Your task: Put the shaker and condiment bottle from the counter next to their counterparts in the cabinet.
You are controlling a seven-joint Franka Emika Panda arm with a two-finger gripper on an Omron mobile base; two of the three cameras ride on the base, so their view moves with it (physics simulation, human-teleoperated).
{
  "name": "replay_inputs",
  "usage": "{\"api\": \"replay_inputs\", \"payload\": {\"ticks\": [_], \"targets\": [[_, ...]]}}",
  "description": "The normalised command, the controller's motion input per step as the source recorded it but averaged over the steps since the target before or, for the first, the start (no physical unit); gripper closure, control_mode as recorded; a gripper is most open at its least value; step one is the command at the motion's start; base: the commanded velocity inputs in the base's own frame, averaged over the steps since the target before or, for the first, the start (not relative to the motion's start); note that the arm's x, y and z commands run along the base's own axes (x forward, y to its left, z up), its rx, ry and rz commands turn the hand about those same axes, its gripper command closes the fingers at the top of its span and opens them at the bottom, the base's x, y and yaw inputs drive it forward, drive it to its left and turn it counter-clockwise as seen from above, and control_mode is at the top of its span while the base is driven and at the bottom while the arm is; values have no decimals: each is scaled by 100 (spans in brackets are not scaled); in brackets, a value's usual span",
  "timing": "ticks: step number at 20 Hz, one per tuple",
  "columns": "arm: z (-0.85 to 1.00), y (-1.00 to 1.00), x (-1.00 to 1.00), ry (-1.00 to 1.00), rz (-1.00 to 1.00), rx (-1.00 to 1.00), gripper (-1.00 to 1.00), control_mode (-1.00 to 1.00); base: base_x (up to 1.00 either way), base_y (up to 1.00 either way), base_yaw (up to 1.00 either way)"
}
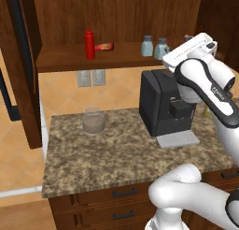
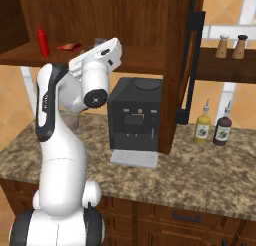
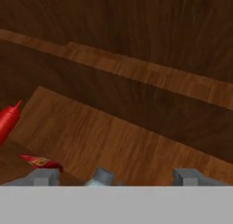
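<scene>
Two shakers (image 1: 154, 47) stand together on the cabinet shelf (image 1: 65, 61), right of the tall red bottle (image 1: 89, 44) and the toppled condiment bottle (image 1: 104, 46). Tool (image 3: 117, 176) fingers spread apart, nothing held, a grey cap just between them. Best to back straight out, clear of the caps.

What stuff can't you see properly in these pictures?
- Gripper: the hand view's bottom edge cuts its open fingers.
- Second shaker: the robot's hand covers its lower part in the left base view.
- Condiment bottle: too small in the right base view to read its label.
- Glass jar: mostly behind the arm there.
</scene>
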Motion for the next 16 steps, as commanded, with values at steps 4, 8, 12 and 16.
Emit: {"api": "replay_inputs", "payload": {"ticks": [4,8,12,16], "targets": [[-70,3,-100,6,0,-2,-100,-100,0,0,0],[-78,0,-100,11,0,-4,-100,-100,0,0,0],[-100,0,-99,35,0,-6,-100,-100,0,0,0],[-100,4,-87,45,1,-14,-100,-100,0,0,0]]}}
